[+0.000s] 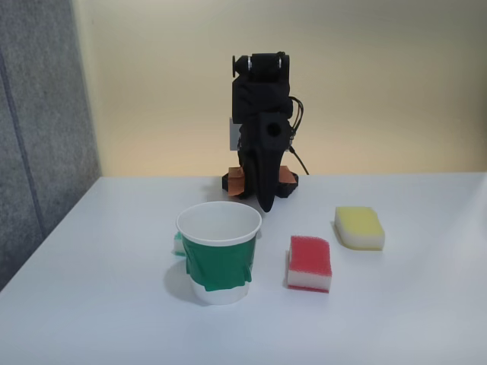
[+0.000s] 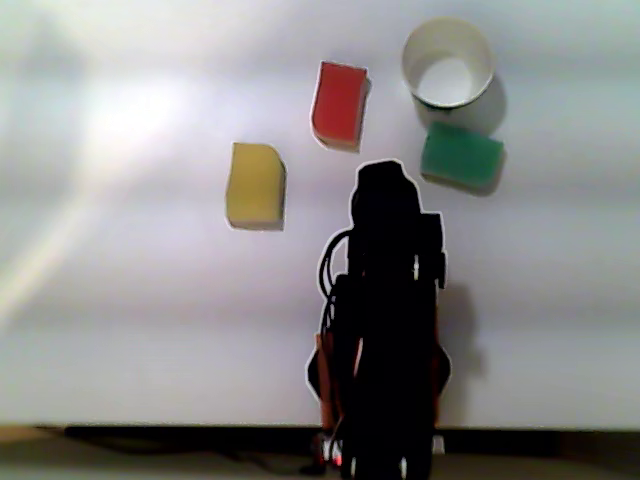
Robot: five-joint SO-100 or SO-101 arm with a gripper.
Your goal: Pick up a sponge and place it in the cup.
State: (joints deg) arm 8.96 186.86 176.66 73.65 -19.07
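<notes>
The cup [image 1: 219, 255] stands upright on the white table [image 1: 411, 319], apparently empty. The red sponge [image 1: 310, 262] lies flat just beside it, untouched. The gripper [image 1: 265, 204] points down behind them; its fingers' spread cannot be told.

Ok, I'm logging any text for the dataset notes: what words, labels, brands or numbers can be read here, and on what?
None can be read. The cup, its green tape band, the red sponge, the yellow sponge, the green sponge and the arm show no legible print.
</notes>
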